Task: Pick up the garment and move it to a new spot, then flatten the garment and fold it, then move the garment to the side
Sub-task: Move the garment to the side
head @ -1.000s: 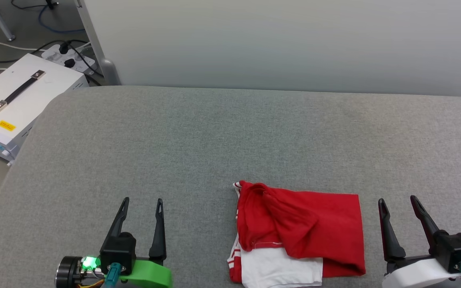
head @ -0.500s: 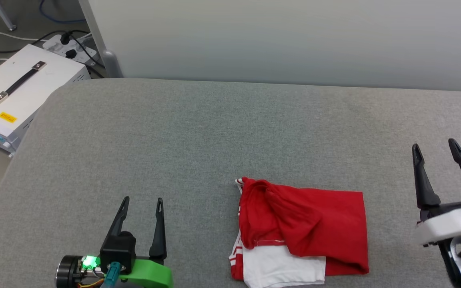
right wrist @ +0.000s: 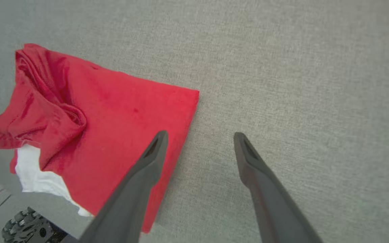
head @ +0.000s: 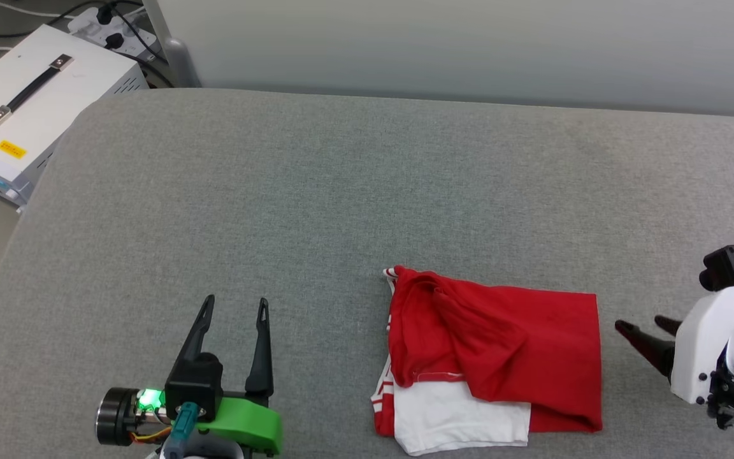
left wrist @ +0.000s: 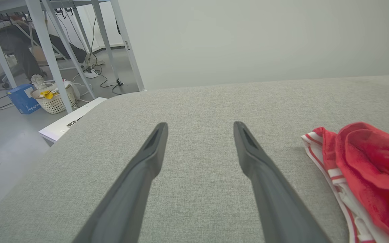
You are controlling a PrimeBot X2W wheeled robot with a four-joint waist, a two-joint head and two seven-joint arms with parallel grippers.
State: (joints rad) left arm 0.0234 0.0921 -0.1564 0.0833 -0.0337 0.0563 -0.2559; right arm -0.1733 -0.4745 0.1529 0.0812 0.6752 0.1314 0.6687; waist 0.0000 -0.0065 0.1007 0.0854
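Head view: left gripper [head: 236,299] and right gripper [head: 638,322], jaws wide, flank the garment [head: 532,331]; a shallow pinch could lift one layer.

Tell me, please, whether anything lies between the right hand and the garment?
Nothing visible does. The open right hand is just beside the red edge of the garment, with only a strip of the grey surface between them in the head view.
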